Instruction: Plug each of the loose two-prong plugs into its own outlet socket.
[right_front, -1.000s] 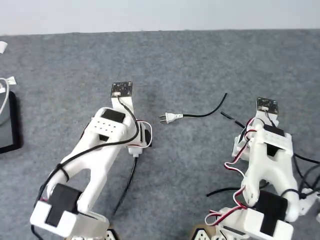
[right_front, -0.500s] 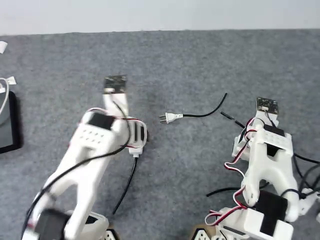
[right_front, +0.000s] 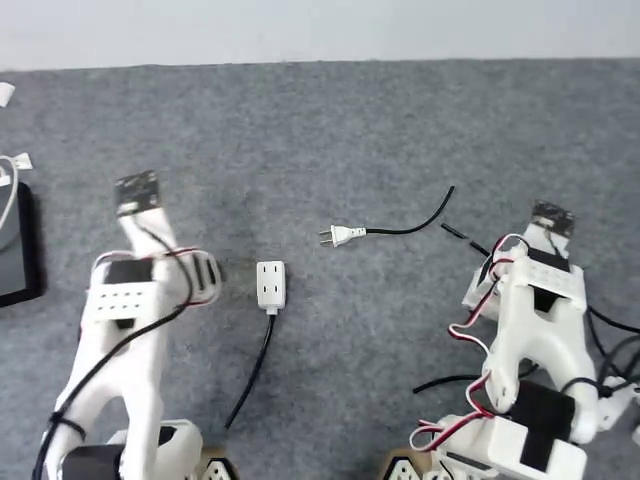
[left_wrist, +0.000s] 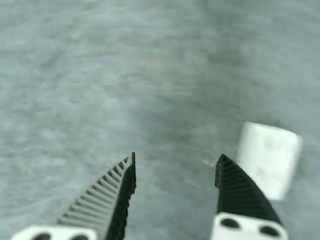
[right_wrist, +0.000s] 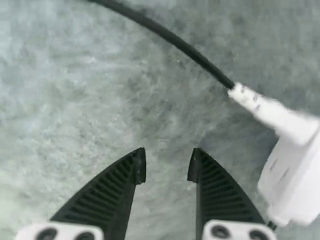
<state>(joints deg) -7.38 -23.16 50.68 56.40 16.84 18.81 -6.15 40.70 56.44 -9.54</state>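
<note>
Lying on the grey desk (right_front: 400, 110) just above the centre of the high view, the two-prong plug (right_front: 340, 236) is pointing its prongs toward the left, its black cable (right_front: 400, 232) curving off to the upper right. The white outlet socket (right_front: 270, 284) is sitting below and left of it, apart from it, with its own black cord (right_front: 254, 370) trailing toward the bottom edge. The left arm (right_front: 125, 330) is occupying the lower left, beside the socket without touching it. The left gripper (left_wrist: 177, 159) is partly open with nothing between its fingers, and a blurred white block (left_wrist: 270, 155) is lying just beside one finger. The right arm (right_front: 530, 330) is standing at the lower right. The right gripper (right_wrist: 167, 152) is holding its fingers a narrow gap apart over bare desk, gripping nothing, while a white fitting (right_wrist: 272, 117) on a black lead (right_wrist: 170, 41) is lying near it.
</note>
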